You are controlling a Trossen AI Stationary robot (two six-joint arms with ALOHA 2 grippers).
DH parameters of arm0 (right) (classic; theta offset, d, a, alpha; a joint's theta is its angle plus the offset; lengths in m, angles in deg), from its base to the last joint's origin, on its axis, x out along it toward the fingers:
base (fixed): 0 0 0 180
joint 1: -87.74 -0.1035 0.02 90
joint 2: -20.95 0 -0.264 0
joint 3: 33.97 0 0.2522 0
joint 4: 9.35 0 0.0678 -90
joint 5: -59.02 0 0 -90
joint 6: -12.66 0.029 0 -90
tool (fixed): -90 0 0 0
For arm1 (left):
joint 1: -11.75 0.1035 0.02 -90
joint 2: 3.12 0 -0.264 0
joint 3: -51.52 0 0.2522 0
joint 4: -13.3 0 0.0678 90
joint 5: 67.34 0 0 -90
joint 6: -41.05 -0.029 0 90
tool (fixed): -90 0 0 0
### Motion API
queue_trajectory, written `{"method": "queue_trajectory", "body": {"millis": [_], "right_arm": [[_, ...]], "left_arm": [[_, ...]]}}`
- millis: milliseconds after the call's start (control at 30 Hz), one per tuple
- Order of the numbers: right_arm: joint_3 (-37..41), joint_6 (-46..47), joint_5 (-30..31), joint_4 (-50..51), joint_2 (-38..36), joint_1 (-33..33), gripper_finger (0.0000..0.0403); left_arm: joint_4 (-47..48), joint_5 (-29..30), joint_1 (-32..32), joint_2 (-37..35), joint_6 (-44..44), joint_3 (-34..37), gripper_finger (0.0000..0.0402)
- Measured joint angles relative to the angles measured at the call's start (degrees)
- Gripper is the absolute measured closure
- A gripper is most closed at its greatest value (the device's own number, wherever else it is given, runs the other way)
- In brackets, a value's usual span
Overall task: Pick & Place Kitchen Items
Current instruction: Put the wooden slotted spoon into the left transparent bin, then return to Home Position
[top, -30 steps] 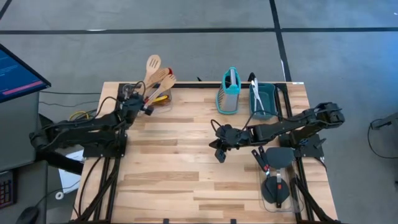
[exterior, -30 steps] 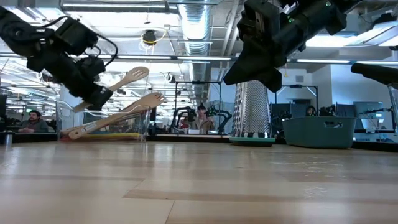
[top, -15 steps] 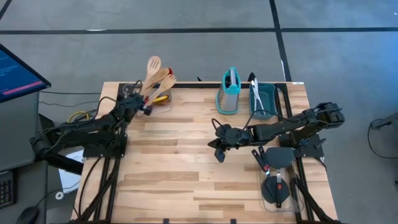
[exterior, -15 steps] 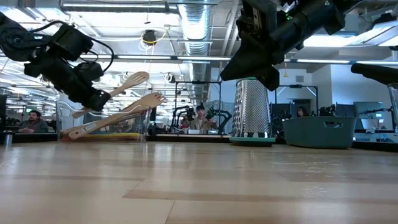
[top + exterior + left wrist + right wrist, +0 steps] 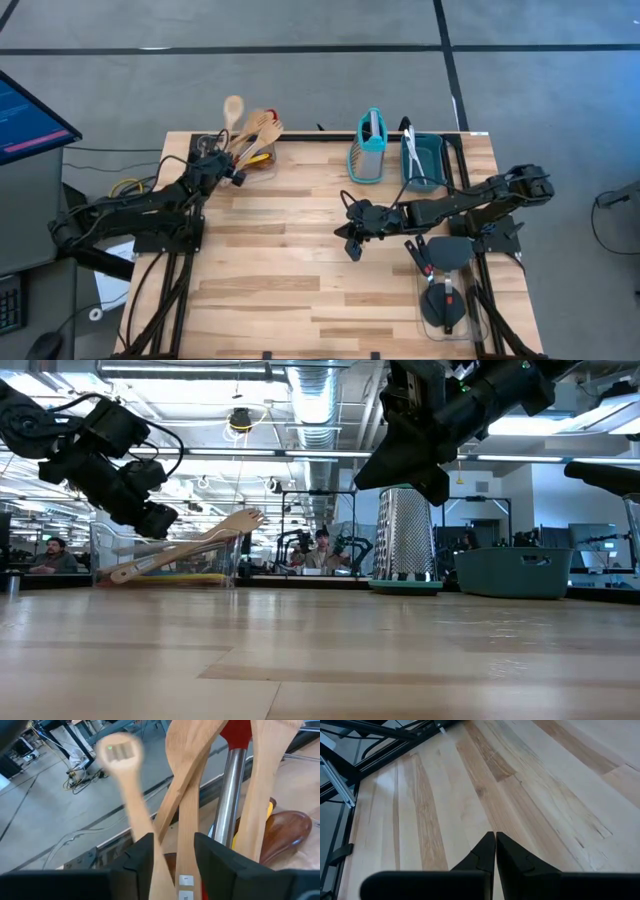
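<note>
**Left arm at the utensil container: release of 1 wooden spoon**

I found the wooden spoon (image 5: 233, 108) at the far-left corner of the table (image 5: 280, 270). Its bowl stood above the other wooden utensils (image 5: 262, 128), which leaned bunched in the clear container (image 5: 100, 550). In the left wrist view the spoon (image 5: 122, 755) was smeared, and I judged it loose and in motion. A red spoon (image 5: 240, 730) and a metal handle (image 5: 230, 795) stood in the same bunch.

The left gripper (image 5: 233, 171) was at the container. Its 2 fingers (image 5: 142, 852) stood parted, with wooden handles passing through the gap and no visible clamp on any of them.

The right gripper (image 5: 353, 245) hung over the middle of the table, fingers pressed together on nothing.

The teal box grater (image 5: 368, 148) stood upright at the far edge beside the teal bin (image 5: 441, 152). Black spatulas (image 5: 445, 290) lay at the near-right corner.

My judgement was that the placing step was in hand for this spoon. The next move calls for a straight withdrawal of the left gripper, clear of the leaning handles, before another item is chosen. The risk was a finger snagging a handle and dragging the bunch out.
</note>
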Motion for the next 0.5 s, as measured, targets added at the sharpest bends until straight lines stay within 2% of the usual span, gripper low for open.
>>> {"method": "queue_trajectory", "body": {"millis": [167, 267, 367, 500], "right_arm": [[0.0, 0.0, 0.0, 0.0, 0.0, 0.0, 0.0393], [0.0, 0.0, 0.0, 0.0, 0.0, 0.0, 0.0393], [0.0, 0.0, 0.0, 0.0, 0.0, 0.0, 0.0393], [0.0, 0.1, 0.0, 0.0, 0.0, 0.0, 0.0393]], "left_arm": [[0.4, 0.0, 0.0, 0.0, 0.3, 0.0, 0.0261], [0.4, 0.0, 0.0, 0.0, 0.3, 0.0, 0.0271], [0.4, 0.0, 0.0, 0.0, 1.0, 0.1, 0.0304], [2.2, 0.1, 0.1, 0.2, 4.1, 0.3, 0.0384]]}}
